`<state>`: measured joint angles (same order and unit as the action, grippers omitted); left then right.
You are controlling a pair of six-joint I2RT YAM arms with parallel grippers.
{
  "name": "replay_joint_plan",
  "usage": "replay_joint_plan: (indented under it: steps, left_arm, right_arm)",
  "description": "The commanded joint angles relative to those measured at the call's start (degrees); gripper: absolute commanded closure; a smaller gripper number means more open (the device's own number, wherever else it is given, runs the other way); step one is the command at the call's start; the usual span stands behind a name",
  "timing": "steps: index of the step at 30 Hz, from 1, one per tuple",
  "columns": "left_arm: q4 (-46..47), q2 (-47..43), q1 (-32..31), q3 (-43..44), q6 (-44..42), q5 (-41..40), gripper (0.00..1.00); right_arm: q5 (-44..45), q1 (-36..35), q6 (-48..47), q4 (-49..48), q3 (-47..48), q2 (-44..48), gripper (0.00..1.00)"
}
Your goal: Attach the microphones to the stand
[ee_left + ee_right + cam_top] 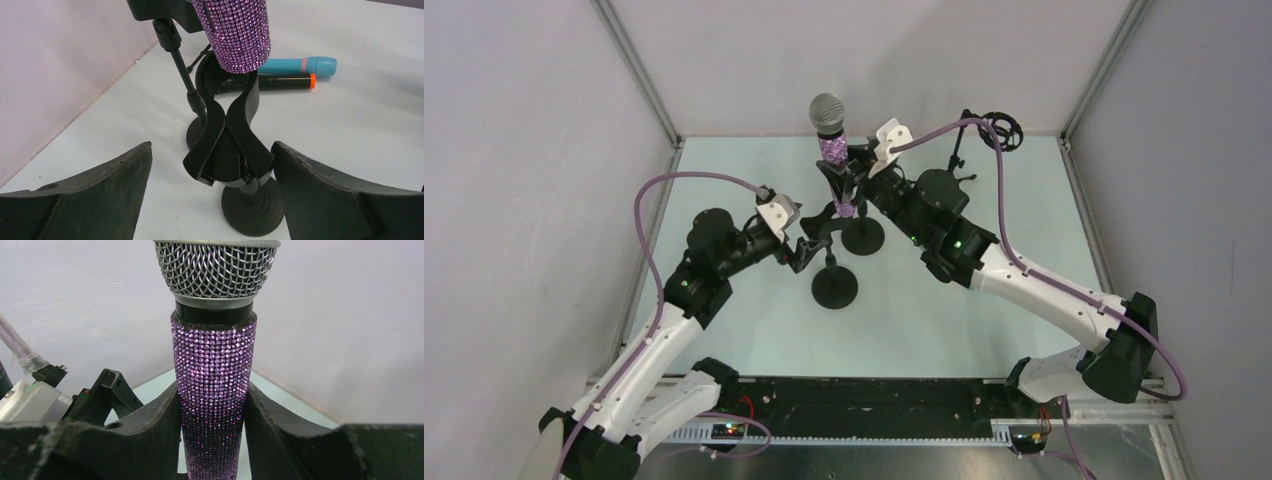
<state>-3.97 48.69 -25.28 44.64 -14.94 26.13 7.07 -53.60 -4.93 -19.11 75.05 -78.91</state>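
Note:
The purple glittery microphone point(832, 140) with a silver mesh head stands upright in my right gripper point(854, 168), which is shut on its body point(214, 365). Its lower end point(235, 35) hangs just above the open ring of a black clip stand point(227, 140). My left gripper point(211, 146) is open, its fingers point(100, 190) on either side of the clip's handles; the right finger is close to or touching a handle. The teal microphone point(300, 66) and the black one with an orange end point(272, 81) lie on the table behind, hidden in the top view.
The clip stand's round base point(835, 287) sits mid-table, a second stand's base point(863, 237) just behind it. A third stand with a ring mount point(1002, 130) stands at the back right. Walls close in the table on the left, back and right.

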Motion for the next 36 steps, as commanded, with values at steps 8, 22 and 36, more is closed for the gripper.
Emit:
replay_joint_plan:
  steps: [8,22,36]
  left_arm:
    - [2.4,-0.2,-0.3,0.0,0.6,1.6,0.13]
    - [1.7,0.0,-0.3,-0.1,-0.4,2.3,0.35]
    - [-0.2,-0.1,-0.2,-0.9,-2.3,3.9,1.00]
  right_arm:
    - [1.1,-2.7,-5.1,-10.7,3.2,-1.2,1.00]
    - [1.6,-2.8,-6.0,-9.4,3.4,-2.3,1.00]
    - [2.9,-3.0,-5.8,-11.3,0.2,-2.7,1.00]
